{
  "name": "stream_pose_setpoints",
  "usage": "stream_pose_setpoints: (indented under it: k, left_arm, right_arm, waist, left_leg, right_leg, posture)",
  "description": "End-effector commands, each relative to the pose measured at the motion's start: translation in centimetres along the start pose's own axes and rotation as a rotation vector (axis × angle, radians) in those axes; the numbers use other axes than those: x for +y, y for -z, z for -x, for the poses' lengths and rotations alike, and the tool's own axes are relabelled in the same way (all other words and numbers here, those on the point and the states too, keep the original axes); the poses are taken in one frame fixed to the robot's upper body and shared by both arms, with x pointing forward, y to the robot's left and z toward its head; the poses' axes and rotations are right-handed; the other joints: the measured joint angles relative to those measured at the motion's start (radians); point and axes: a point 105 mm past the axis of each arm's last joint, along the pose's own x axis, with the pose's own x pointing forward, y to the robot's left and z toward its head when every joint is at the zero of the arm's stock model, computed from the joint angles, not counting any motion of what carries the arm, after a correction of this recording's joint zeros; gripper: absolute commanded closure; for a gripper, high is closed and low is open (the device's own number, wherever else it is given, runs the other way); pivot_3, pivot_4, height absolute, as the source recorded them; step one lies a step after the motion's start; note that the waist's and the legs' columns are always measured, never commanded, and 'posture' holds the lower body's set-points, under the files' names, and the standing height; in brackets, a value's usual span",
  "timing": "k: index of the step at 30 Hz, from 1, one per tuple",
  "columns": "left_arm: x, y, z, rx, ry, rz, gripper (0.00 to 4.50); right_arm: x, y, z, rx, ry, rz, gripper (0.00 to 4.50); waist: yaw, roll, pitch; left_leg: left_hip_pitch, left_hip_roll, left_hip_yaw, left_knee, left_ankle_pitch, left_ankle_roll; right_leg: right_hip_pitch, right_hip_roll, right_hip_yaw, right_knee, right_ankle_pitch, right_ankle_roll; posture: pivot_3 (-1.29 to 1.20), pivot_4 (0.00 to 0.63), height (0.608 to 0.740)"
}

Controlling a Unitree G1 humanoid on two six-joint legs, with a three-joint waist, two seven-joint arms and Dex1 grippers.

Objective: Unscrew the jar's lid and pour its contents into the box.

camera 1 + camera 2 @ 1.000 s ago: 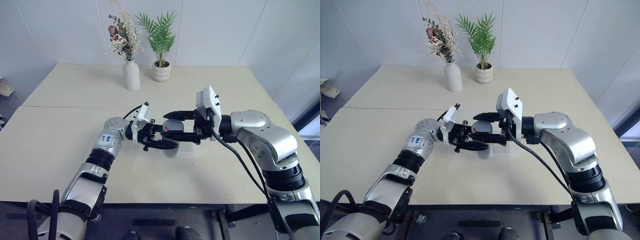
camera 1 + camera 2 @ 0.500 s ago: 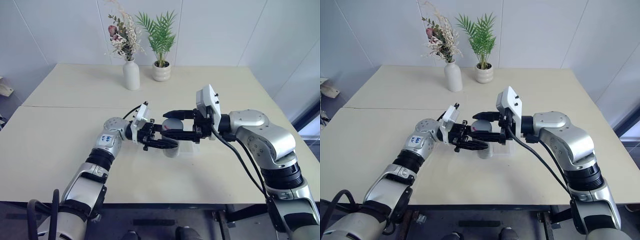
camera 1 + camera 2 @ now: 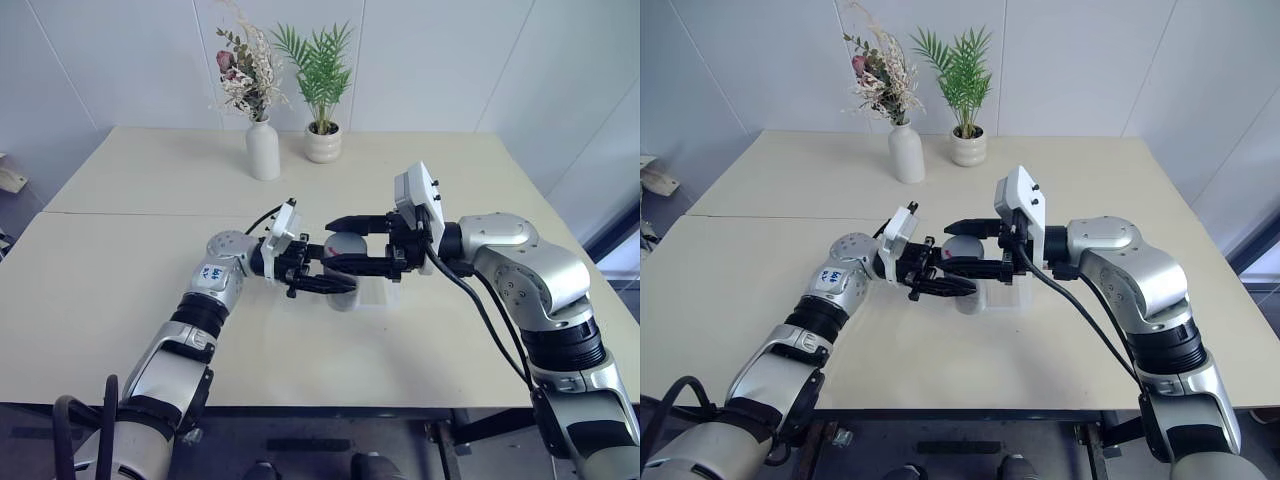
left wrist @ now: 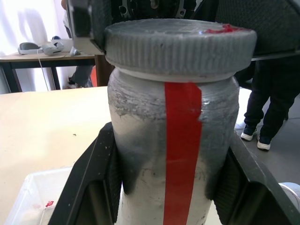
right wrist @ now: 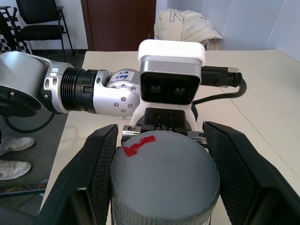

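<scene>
Visibly, the grey jar (image 4: 171, 154) bears a red stripe.

An office-type or laboratory room. A broad pale table (image 3: 120, 290) stands against plain white panelled walls (image 3: 450, 60). At the table's far edge stand a white vase (image 3: 263, 150) of dried flowers and, just beside it, a white pot (image 3: 323, 143) holding a green fern-like plant. Beyond the table, the wrist views show a dark wooden door (image 5: 119, 23), a black chair (image 5: 40, 18), a second desk (image 4: 33, 56) bearing small devices, and a standing person's legs (image 4: 262, 108).
</scene>
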Motion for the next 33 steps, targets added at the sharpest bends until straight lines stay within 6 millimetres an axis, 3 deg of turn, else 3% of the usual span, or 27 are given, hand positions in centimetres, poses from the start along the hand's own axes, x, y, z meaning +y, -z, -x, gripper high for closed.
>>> stream_pose_setpoints:
  k: [1,33]
  left_arm:
    - [-1.9,2.3,0.0,0.064,0.132,0.075,2.44]
    - [-2.7,2.7,-1.0,0.084,0.212,0.096,2.44]
  right_arm:
    - [-0.8,-5.9,1.9,-0.164,0.06,0.205,1.93]
    - [-1.1,-7.6,1.6,-0.21,-0.033,0.256,1.93]
  waist:
    - [0.0,0.0,0.0]
    - [-0.001,0.0,0.0]
  left_leg:
    - [0.0,0.0,0.0,0.0,0.0,0.0]
    - [-0.001,0.0,0.0,0.0,0.0,0.0]
  right_leg:
    - [0.0,0.0,0.0,0.0,0.0,0.0]
    - [-0.001,0.0,0.0,0.0,0.0,0.0]
  posture:
    - [0.0,0.15,0.74]
    - [0.0,0.15,0.74]
